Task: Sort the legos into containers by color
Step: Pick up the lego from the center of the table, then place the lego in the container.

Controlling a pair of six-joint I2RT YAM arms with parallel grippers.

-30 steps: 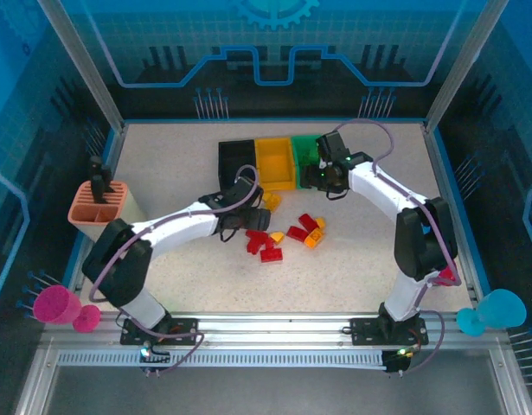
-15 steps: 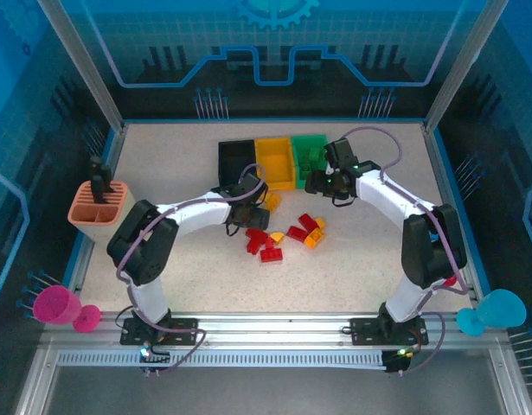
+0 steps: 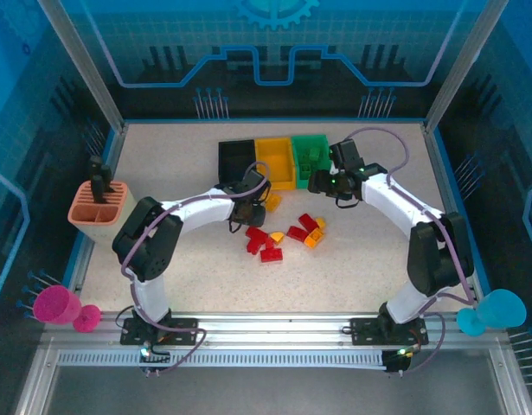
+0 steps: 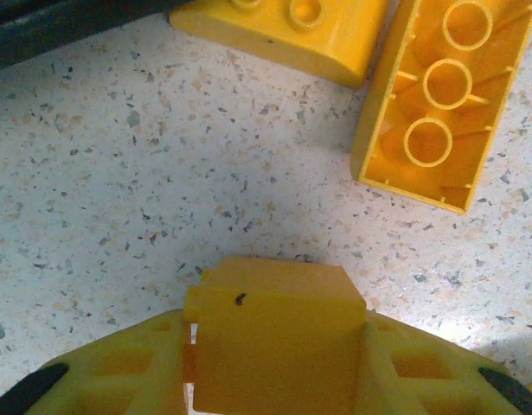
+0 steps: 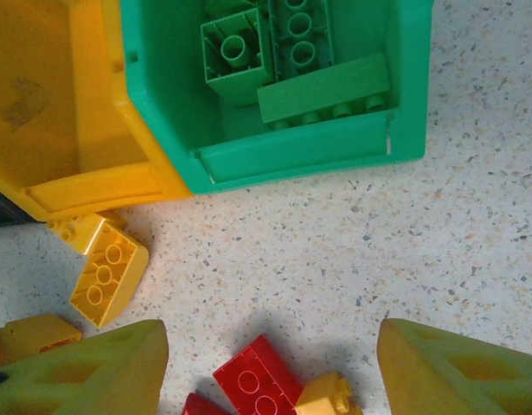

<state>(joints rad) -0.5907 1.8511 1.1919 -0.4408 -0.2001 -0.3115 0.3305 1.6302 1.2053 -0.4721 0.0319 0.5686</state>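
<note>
My left gripper [image 4: 278, 350] is shut on a yellow lego [image 4: 274, 298] just above the table, in front of the black bin [image 3: 224, 161]. Two more yellow legos [image 4: 439, 104] lie just ahead of it. My right gripper [image 5: 270, 337] hangs open and empty in front of the green bin [image 5: 291, 160], which holds green legos [image 5: 322, 86]. The yellow bin [image 5: 92, 186] stands between the black and green ones. Red legos [image 5: 261, 376] and a yellow one [image 5: 330, 398] lie under the right gripper. In the top view the left gripper [image 3: 251, 210] and right gripper [image 3: 322, 183] flank the loose pile [image 3: 283, 235].
A salmon-pink divided holder [image 3: 97, 210] stands at the left edge. A pink cup [image 3: 58, 304] and a blue cup [image 3: 495, 311] sit at the near corners. The three bins line the back middle of the table.
My left gripper has shut on the yellow lego and its arm has come down. The right gripper has drawn back a little from the green bin, still open.
</note>
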